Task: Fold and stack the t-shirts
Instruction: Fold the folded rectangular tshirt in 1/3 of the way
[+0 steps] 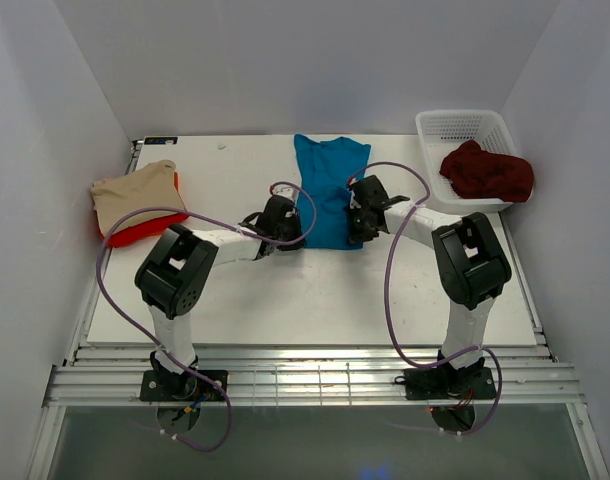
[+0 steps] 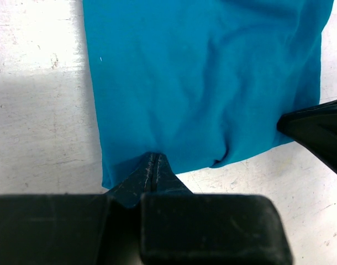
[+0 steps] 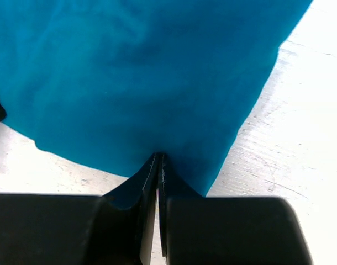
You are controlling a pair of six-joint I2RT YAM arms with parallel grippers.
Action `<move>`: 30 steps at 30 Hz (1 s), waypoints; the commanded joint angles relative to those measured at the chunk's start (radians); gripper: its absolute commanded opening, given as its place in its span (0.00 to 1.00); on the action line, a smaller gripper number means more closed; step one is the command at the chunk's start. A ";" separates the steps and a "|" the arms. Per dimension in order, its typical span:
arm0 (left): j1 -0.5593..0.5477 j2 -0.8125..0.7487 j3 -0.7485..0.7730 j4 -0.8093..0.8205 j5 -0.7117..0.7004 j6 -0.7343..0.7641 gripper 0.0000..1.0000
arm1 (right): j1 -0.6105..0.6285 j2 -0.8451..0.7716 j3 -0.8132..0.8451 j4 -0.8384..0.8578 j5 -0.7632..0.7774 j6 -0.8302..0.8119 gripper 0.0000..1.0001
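The teal t-shirt lies as a long strip in the middle of the table, collar end far. My left gripper is shut on its near hem by the left corner. My right gripper is shut on the near hem by the right corner. The teal cloth fills both wrist views. The beige t-shirt lies folded on the red t-shirt at the far left. The dark maroon t-shirt lies crumpled in the basket.
The white lattice basket stands at the back right. The white table ends at a slatted rail near the arm bases. White walls close in the left, right and back. Purple cables loop off both arms.
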 commanded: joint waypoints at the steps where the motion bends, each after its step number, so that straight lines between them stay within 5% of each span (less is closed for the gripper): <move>1: -0.001 0.013 -0.018 -0.121 -0.096 0.040 0.00 | -0.006 0.030 0.027 -0.087 0.111 -0.033 0.08; 13: 0.013 0.031 0.061 -0.215 -0.141 0.126 0.00 | -0.008 0.031 0.054 -0.141 0.149 -0.059 0.08; 30: -0.053 -0.192 -0.173 -0.227 -0.035 0.053 0.00 | 0.034 -0.163 -0.171 -0.138 0.093 -0.016 0.08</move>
